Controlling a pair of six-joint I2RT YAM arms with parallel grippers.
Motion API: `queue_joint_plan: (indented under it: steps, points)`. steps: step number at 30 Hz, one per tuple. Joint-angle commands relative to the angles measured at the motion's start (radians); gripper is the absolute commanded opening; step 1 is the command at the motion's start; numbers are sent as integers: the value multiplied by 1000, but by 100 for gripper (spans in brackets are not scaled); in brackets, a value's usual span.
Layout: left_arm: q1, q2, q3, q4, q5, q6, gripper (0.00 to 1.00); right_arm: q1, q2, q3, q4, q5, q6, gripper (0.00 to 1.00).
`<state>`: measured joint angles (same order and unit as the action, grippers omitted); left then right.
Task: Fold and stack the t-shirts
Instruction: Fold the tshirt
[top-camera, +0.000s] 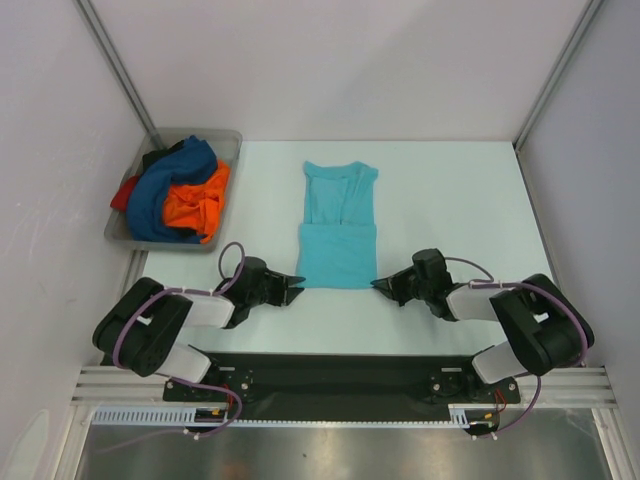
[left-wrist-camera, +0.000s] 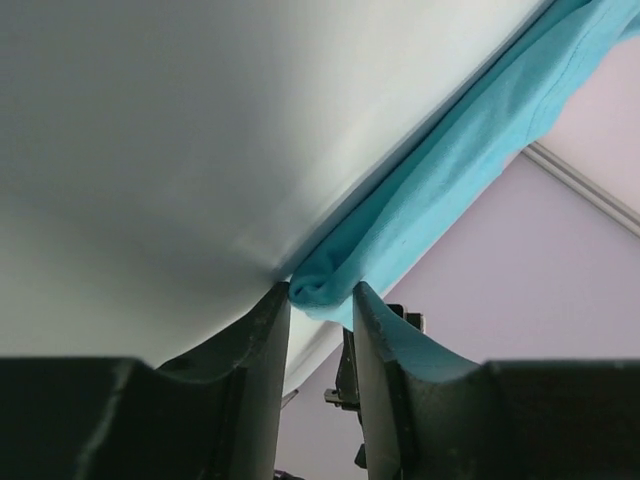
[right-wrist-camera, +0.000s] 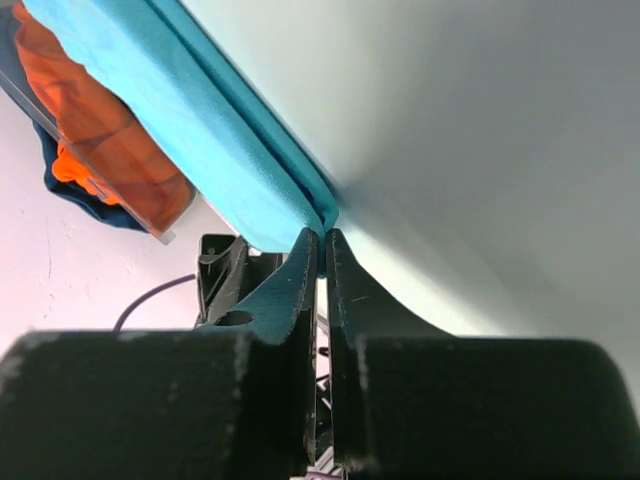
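A turquoise t-shirt (top-camera: 338, 225) lies part-folded in the middle of the white table, its neck end away from me. My left gripper (top-camera: 297, 283) sits low at the shirt's near left corner. In the left wrist view its jaws (left-wrist-camera: 320, 295) stand apart, with the rolled turquoise corner (left-wrist-camera: 450, 170) between the fingertips. My right gripper (top-camera: 378, 285) is at the near right corner. In the right wrist view it (right-wrist-camera: 323, 235) is shut on the turquoise edge (right-wrist-camera: 200, 130). Dark blue (top-camera: 165, 190), orange (top-camera: 197, 205) and red (top-camera: 124, 193) t-shirts lie heaped at the back left.
The heaped shirts fill a grey plastic tray (top-camera: 205, 133) in the back left corner, also seen in the right wrist view (right-wrist-camera: 160, 232). White walls and metal posts close off the table at the left, back and right. A black base rail runs along the near edge.
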<state>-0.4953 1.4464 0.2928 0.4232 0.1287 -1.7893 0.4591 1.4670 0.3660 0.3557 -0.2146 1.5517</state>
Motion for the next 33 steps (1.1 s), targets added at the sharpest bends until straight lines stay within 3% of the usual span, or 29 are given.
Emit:
queue_joint_plan:
  steps: [1,6,10,13,19,26,33]
  points:
    - [-6,2,6,-14,-43,14,35,1,-37,27,-20,15,-10,0]
    - [1,6,19,-44,-38,59,27,-13,-30,21,-14,-5,-18,0]
    - [11,26,87,-122,-15,146,0,-25,-27,21,-17,-31,-50,0]
    - [11,12,199,-311,-21,336,0,-54,-37,2,-30,-77,-106,0]
    - [-20,-78,290,-532,-78,528,0,-73,-135,-97,-47,-146,-203,0]
    - [-124,-224,166,-607,-101,496,1,-50,-316,-194,-101,-161,-235,0]
    - [-279,-388,82,-699,-126,443,0,30,-675,-243,-450,-118,-266,0]
